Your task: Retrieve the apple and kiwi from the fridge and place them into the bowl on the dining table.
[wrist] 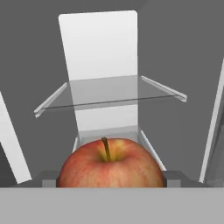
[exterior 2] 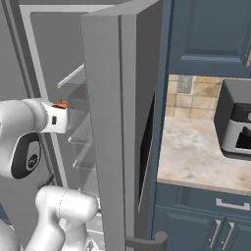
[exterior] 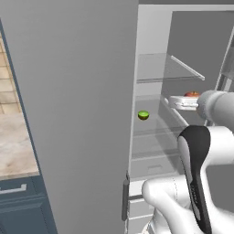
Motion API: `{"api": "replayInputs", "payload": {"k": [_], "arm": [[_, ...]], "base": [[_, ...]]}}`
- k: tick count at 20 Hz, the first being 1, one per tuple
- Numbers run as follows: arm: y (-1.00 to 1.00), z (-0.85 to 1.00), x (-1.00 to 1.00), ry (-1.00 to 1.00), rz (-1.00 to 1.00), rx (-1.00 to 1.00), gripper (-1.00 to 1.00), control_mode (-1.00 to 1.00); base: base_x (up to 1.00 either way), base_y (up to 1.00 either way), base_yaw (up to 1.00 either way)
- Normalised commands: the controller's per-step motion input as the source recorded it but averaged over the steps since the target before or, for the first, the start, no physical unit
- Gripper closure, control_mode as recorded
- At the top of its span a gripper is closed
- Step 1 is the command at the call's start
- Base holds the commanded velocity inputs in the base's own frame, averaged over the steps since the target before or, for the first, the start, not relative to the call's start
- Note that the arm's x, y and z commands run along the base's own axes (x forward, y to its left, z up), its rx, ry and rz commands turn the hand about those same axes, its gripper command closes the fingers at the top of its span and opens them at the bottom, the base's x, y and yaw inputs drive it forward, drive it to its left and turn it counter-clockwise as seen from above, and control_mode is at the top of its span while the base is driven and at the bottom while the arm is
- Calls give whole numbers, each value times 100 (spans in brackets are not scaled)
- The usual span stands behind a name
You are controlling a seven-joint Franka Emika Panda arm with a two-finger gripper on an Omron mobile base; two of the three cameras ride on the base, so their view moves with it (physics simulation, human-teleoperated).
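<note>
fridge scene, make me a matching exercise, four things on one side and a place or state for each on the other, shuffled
Things:
1. apple
2. kiwi
3. fridge door
4. gripper

Places or states:
A. swung open
B. alone on a fridge shelf, left of the arm
C. jaws closed on a fruit
D. red, stem up, right at the fingers

Pairs: 1-D, 2-B, 3-A, 4-C
</note>
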Motion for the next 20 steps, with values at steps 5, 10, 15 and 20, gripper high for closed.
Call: {"api": "replayInputs", "payload": {"k": [5,10,15,20], "arm": [[0,0,0,0,0,0,100,100],[0,0,0,0,0,0,100,100],[0,0,0,0,0,0,100,100],[0,0,0,0,0,0,100,100]], "base": [[-10,0,0],[-95,5,0],[-100,15,0],[-100,22,0]]}}
